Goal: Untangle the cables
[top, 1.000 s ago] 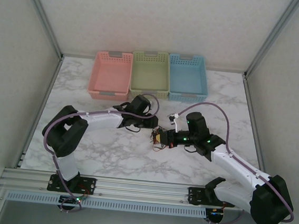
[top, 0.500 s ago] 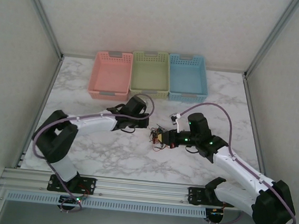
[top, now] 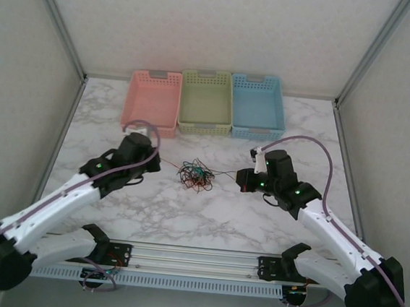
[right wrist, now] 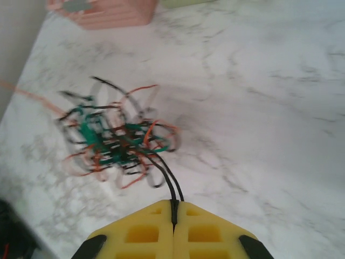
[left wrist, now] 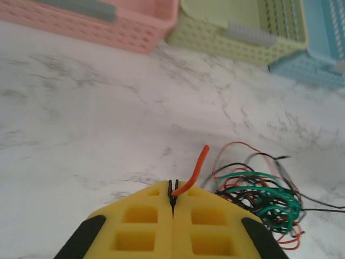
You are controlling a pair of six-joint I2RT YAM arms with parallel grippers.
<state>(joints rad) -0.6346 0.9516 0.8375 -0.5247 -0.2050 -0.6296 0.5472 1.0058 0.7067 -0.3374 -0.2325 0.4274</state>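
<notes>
With the left gripper (left wrist: 173,197) pinching a red-orange wire (left wrist: 197,167) and the right gripper (right wrist: 173,208) clamping a black wire (right wrist: 164,175), pulling apart could cinch the cables (top: 193,174) tighter or slip a strand.

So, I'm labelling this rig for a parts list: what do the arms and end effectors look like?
The left arm and right arm have white links, black joints with green lights, and a lilac-grey cable. The left end effector and right end effector have yellow fingers with square recesses.
</notes>
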